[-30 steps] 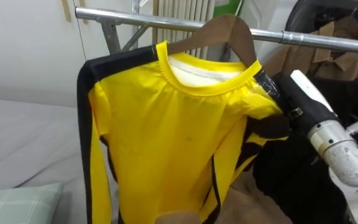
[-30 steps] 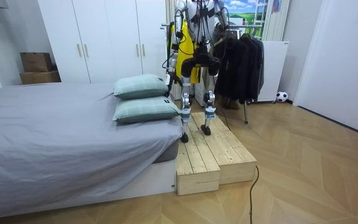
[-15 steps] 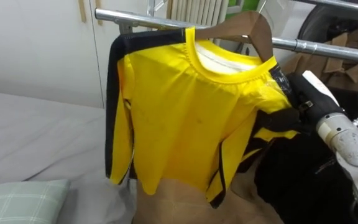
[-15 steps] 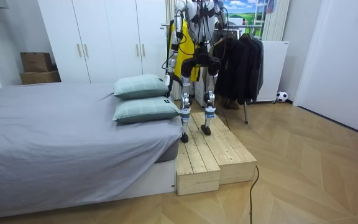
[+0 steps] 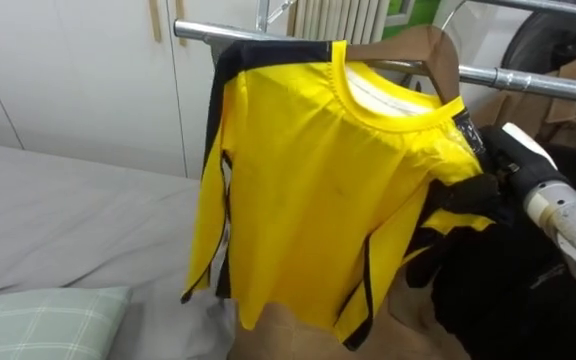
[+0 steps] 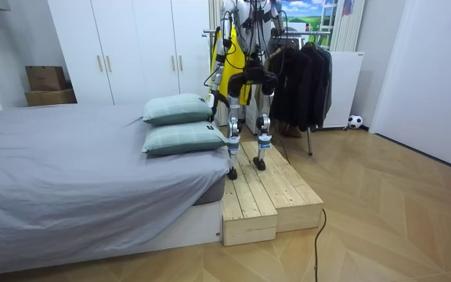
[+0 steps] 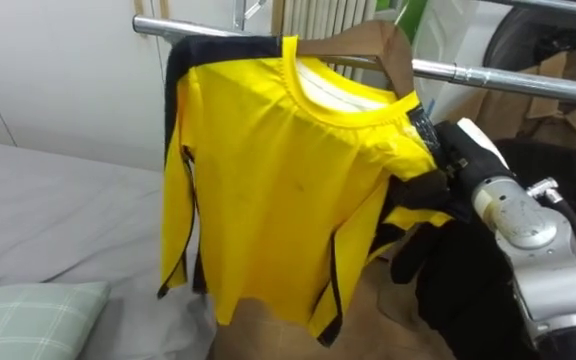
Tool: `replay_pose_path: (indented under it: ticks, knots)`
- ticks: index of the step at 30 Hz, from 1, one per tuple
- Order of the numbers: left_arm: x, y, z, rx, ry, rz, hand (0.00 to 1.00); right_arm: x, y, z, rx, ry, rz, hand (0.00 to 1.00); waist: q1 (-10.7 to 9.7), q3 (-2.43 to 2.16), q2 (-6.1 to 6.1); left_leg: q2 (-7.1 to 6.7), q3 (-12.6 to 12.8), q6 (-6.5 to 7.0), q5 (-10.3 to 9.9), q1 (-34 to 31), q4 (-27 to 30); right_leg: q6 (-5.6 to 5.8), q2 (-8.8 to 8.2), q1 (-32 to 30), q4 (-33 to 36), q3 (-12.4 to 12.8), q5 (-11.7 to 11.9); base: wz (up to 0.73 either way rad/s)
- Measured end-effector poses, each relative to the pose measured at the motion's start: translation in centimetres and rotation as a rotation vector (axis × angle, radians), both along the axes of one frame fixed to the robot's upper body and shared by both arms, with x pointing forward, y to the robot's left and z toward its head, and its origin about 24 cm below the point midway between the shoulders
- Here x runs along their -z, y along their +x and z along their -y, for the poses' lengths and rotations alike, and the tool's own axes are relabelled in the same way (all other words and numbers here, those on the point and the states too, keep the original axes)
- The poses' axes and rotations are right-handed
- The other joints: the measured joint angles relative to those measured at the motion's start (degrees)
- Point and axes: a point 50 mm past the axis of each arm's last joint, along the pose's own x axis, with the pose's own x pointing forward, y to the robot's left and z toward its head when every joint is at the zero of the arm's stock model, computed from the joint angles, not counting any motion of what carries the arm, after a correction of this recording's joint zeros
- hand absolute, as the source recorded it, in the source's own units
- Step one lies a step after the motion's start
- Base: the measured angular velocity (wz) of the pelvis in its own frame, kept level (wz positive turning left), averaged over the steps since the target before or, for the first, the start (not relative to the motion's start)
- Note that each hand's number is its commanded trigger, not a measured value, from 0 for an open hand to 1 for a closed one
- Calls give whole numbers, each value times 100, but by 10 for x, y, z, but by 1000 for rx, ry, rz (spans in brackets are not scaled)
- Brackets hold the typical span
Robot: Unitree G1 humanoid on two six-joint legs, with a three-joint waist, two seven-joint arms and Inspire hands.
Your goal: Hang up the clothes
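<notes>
Black against yellow cloth, the right hand (image 5: 468,195) sits at the shoulder of the yellow shirt (image 5: 318,190) at 3 o'clock, its grip closed, while the wooden hanger (image 5: 423,48) reaches the metal rail (image 5: 528,80) at 12 o'clock, so hanging looks nearly done, with letting go probably left.

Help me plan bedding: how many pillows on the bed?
2: the far pillow lies on the bed by the robot's legs, the near pillow in front of it. None looks hidden.
</notes>
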Motion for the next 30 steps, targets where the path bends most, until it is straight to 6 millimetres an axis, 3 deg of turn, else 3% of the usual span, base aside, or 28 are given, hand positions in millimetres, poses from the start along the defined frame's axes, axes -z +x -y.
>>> replay_pose_path:
  ticks: [5, 9, 15, 22, 30]
  knots:
    - [-1, -2, -1, 3, -10, 7, 0, 11, -3, 10, 10, -13, -70, 100, -3, -26, -39, -15, -63, 4, 2, -7, 3, -5, -11, -35, 77, -10, -41, 2]
    - [-1, -2, -1, 5, -15, 11, 0, 20, -6, 15, 33, -6, -111, 100, 27, -20, -56, -17, -150, 4, 2, 29, 0, -6, -9, 8, 60, -26, -41, 0]
    - [-2, 2, -4, 10, -11, 35, 0, 30, -9, 21, 57, 8, -150, 100, 141, 18, -115, -102, -466, 5, 1, 44, 10, -1, -67, 61, 64, -103, -74, 6]
    - [-3, 5, -6, 50, -27, 51, 0, 46, -13, 25, 64, 6, -208, 100, 260, 49, -101, -113, -502, 20, -12, 27, -12, 28, -92, 119, 49, -158, -89, 4]
    - [-5, 21, -12, 95, -26, 90, 0, 61, -20, 30, 76, 2, -280, 100, 280, 17, -121, -80, -576, 21, -2, -287, 169, -13, -98, -44, -24, -301, -27, 9]
